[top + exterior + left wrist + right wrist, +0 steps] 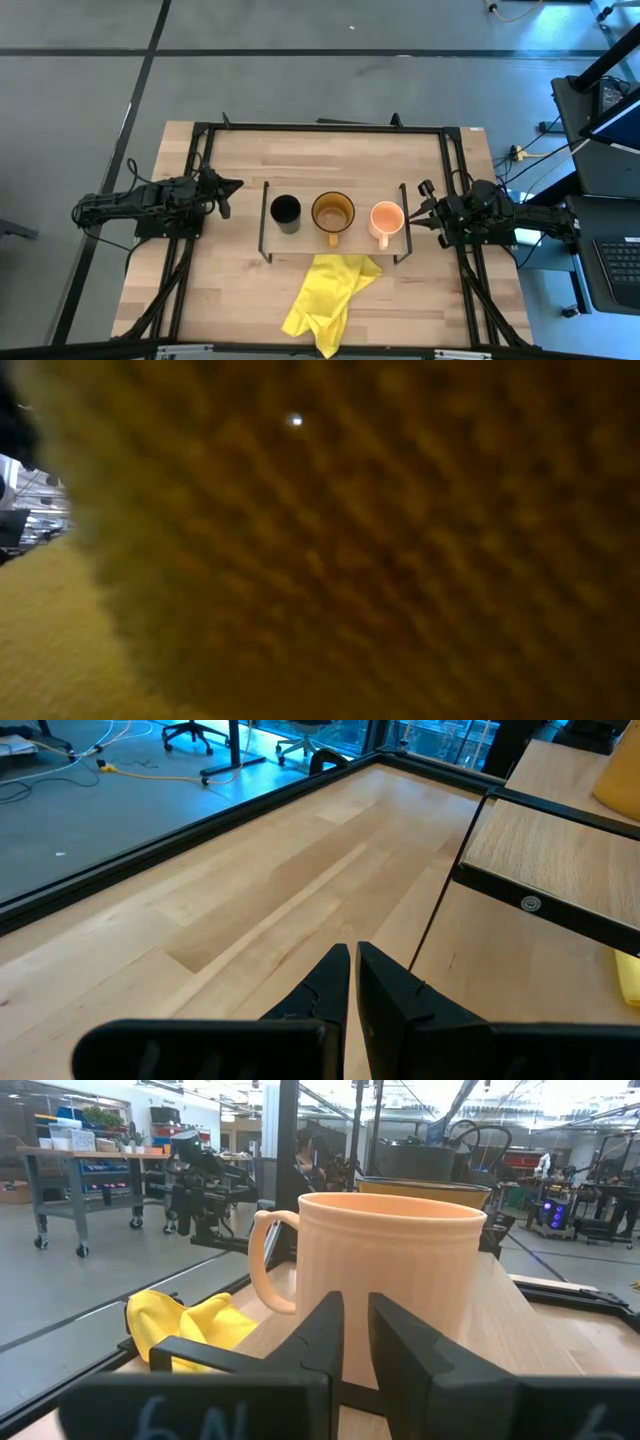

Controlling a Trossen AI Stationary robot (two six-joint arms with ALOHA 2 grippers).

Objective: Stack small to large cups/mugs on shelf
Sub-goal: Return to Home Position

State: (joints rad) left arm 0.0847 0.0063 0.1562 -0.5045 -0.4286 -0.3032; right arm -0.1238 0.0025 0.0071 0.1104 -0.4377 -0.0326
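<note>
Three cups stand upright in a row on the shelf board (305,238), a low light-wood board with thin black end frames. They are a small black cup (285,211), an amber translucent mug (332,213) and a peach-orange mug (386,218). My left gripper (230,189) is shut and empty over the table, left of the shelf; the shelf's end shows in its wrist view (560,860). My right gripper (421,207) is slightly open and empty, just right of the shelf. It faces the peach mug (390,1270), and the amber mug's rim (420,1184) shows behind that.
A crumpled yellow cloth (330,292) lies on the tabletop in front of the shelf, reaching toward the near edge; it fills almost the whole low view (350,560) and shows in the right wrist view (190,1325). Black rails (320,128) frame the table.
</note>
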